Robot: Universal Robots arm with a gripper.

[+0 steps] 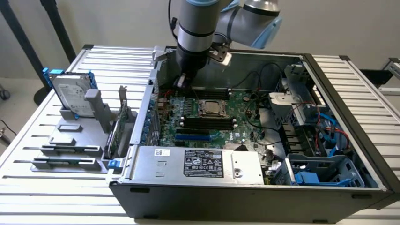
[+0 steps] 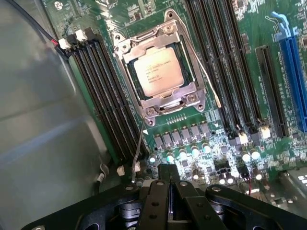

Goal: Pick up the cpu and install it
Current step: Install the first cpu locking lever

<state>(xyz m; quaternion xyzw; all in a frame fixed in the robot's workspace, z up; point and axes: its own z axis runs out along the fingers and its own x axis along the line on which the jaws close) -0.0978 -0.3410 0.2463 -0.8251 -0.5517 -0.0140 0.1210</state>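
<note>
Exterior view: the computer case (image 1: 250, 199) lies open on its side so the arm (image 1: 196, 23) can reach in, its gripper (image 1: 181, 83) poised near the cpu (image 1: 209, 108) on the motherboard (image 1: 244, 101). Wrist view: a metal bracket (image 2: 172, 98) pins the cpu (image 2: 158, 72) flat, while the gripper (image 2: 168, 173), fingers together and empty, hovers just beside it, not touching.

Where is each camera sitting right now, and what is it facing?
Exterior view: off the arm, raised, angled down into the open computer case on the slatted table; the arm hangs into the case from above, gripper over the motherboard.
Wrist view: on the wrist, looking past the shut gripper at the motherboard, with the cpu in its socket ahead.
Shared: the cpu in its socket, the memory slots beside it, the gripper.
</note>
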